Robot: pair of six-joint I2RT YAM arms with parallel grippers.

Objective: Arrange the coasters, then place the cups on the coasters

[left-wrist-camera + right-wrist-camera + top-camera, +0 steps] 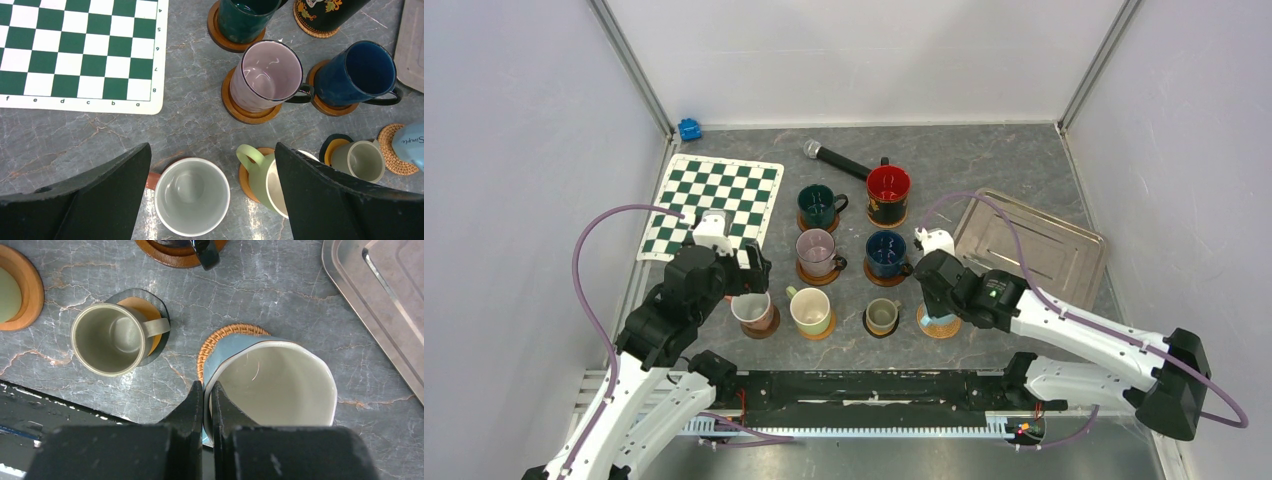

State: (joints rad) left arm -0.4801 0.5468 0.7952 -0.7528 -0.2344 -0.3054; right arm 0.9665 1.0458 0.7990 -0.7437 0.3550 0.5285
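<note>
Several cups stand on coasters in rows. My left gripper (212,150) is open, in the air above the brownish white-inside cup (191,196), which sits on a dark brown coaster (167,162). The pale green cup (260,177) on an orange coaster (243,180) is just right of it. My right gripper (207,390) is shut on the rim of the light blue cup (272,385), one finger inside and one outside. That cup leans over the woven tan coaster (215,340). The grey-olive cup (107,337) rests on the black-and-yellow coaster (150,310).
Behind stand the dark green (819,205), red-inside (888,192), pale pink (815,252) and dark blue (886,252) cups on coasters. A chequered mat (714,205) lies left, a black microphone (836,158) at the back, a metal tray (1034,245) right.
</note>
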